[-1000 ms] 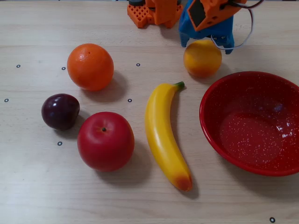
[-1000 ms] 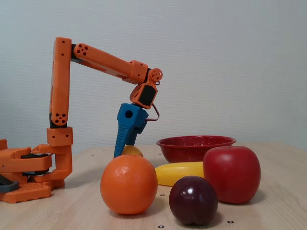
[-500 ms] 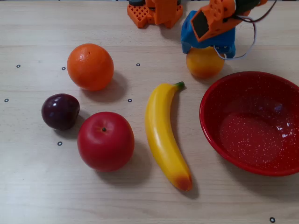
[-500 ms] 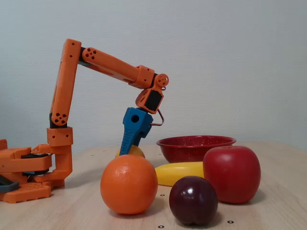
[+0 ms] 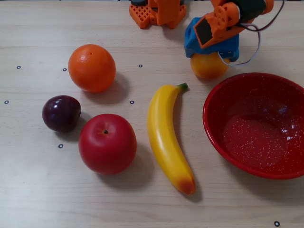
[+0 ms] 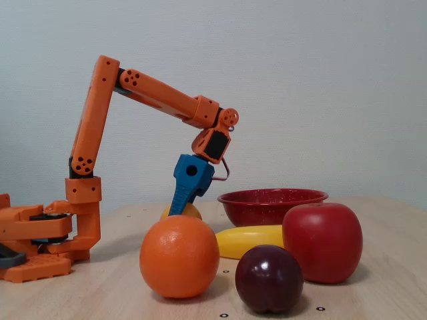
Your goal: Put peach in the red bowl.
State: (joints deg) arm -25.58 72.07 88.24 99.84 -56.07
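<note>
The peach (image 5: 208,70) rests on the table just beyond the left rim of the red bowl (image 5: 214,137). My gripper (image 5: 211,56) hangs directly over it, its blue jaws open and straddling the fruit's top, which they hide. In the side fixed view the blue fingers (image 6: 181,200) reach down onto the peach (image 6: 191,211), which peeks out behind the orange. The red bowl (image 6: 267,207) stands empty to the right of it.
An orange (image 5: 91,68), a dark plum (image 5: 61,113), a red apple (image 5: 107,143) and a banana (image 5: 166,137) lie left of the bowl. The arm's orange base (image 5: 156,12) sits at the far table edge.
The arm has stretched forward and the gripper has come down over the peach, covering more of its top. The other fruit and the bowl have not moved.
</note>
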